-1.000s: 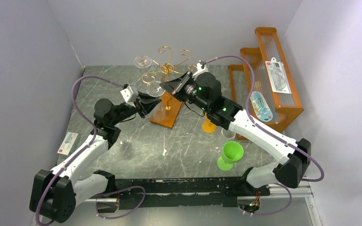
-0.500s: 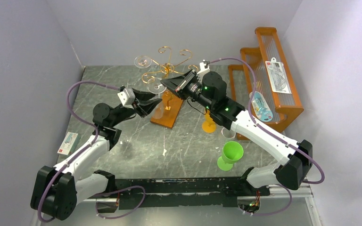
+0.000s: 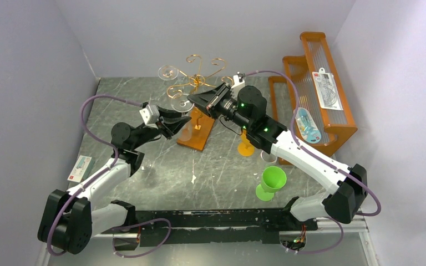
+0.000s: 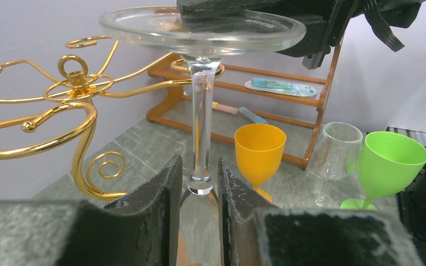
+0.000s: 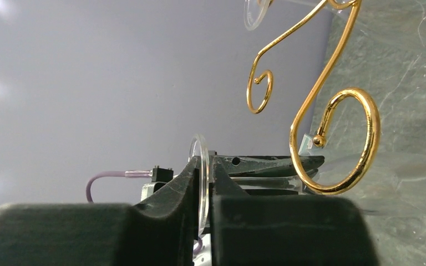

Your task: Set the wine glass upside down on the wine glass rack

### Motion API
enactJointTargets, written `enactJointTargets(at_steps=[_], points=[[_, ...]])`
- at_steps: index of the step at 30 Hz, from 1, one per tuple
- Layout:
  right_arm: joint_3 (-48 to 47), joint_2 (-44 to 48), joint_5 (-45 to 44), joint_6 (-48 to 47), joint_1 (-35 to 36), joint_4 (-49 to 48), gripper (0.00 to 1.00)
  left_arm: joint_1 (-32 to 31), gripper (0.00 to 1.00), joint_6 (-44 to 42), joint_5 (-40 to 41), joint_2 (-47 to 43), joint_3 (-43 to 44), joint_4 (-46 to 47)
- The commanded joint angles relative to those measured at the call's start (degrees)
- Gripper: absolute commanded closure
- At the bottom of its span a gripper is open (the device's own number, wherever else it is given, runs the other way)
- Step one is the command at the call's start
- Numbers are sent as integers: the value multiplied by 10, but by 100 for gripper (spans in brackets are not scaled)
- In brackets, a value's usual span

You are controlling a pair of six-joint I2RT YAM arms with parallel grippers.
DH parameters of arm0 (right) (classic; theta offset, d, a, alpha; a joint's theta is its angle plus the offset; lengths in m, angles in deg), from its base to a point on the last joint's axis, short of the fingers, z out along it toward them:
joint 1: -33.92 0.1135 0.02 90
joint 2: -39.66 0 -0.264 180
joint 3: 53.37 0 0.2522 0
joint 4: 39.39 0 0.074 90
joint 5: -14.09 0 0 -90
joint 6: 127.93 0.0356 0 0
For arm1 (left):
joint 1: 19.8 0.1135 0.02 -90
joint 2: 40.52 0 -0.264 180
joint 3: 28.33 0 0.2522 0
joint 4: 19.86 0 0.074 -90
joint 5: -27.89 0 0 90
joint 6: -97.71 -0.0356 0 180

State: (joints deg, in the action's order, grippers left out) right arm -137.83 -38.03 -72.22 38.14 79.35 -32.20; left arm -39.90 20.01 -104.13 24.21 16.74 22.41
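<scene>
The clear wine glass hangs upside down, foot on top, beside the wine glass rack, a gold wire tree on a brown wooden base. My right gripper is shut flat on the glass's foot disc. My left gripper closes round the glass where the stem meets the bowl; the stem's thick lower end fills the gap between its fingers. In the right wrist view a gold scroll arm curls just right of the foot. In the left wrist view the rack's arms lie to the left.
Another clear glass hangs on the rack's far-left arm. An orange cup, a clear glass and a green cup stand right of the rack. An orange stepped shelf with packets fills the back right. A card lies at the left.
Both grippers have risen slightly and the right wrist has turned a little. The glass stays held by my grippers.
</scene>
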Motion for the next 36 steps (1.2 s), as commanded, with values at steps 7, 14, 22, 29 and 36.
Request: enactJointTargets(at_steps=[7, 14, 22, 29, 36], points=[[8, 24, -18, -28, -3, 6, 41, -2, 95, -15, 32, -1, 5, -9], [63, 88, -60, -44, -4, -8, 33, -2, 95, -43, 42, 16, 58, -110], [148, 191, -97, -108, -3, -76, 32, -2, 95, -45, 75, 48, 107, -174], [203, 235, -84, -143, -3, -135, 32, -2, 95, -22, 105, 71, 116, -168], [212, 239, -69, -153, -3, -156, 33, -2, 95, -3, 146, 67, 103, -140]])
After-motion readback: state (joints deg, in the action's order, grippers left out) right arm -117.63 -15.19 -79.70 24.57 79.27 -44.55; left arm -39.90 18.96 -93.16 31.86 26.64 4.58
